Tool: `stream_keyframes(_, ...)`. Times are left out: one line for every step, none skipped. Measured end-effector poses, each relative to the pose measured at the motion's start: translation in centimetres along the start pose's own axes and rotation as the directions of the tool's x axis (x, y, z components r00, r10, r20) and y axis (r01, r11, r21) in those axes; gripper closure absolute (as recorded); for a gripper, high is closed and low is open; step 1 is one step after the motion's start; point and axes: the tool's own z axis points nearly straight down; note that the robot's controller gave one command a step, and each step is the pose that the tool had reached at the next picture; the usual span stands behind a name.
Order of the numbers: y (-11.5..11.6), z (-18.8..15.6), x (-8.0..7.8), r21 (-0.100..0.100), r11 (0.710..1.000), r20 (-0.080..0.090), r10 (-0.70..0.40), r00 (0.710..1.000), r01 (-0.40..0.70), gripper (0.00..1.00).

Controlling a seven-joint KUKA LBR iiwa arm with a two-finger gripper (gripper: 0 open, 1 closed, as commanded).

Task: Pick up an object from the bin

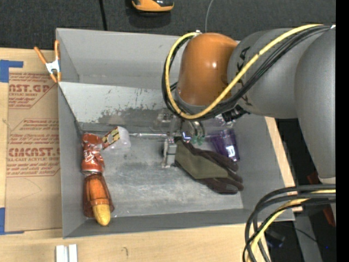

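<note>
Camera view: scuffed grey bin floor [136,173]; fingers [168,156] beside olive glove [210,168], grip unclear.

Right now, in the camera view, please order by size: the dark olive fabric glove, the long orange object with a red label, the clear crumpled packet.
1. Dark olive fabric glove and long orange object with a red label: look alike, no ranking.
2. Clear crumpled packet: clearly smallest.

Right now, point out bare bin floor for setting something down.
Bare floor lies between the orange bottle and the olive glove, along the near wall. Crowded: the gripper, glove and purple packet under the arm; white wrapper beside the bottle's top.
</note>
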Motion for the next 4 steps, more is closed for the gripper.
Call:
stream_keyframes(0.0,-0.5,-0.2,-0.001,1.000,0.008,0.001,1.000,-0.001,0.00)
stream_keyframes(-3.4,3.5,1.4,-0.001,1.000,0.016,-0.019,1.000,0.019,0.00)
stream_keyframes(-7.6,6.5,1.7,0.001,0.997,0.001,-0.081,0.997,0.081,0.00)
stream_keyframes(-9.0,7.7,1.4,0.004,0.987,0.008,-0.158,0.987,0.158,0.00)
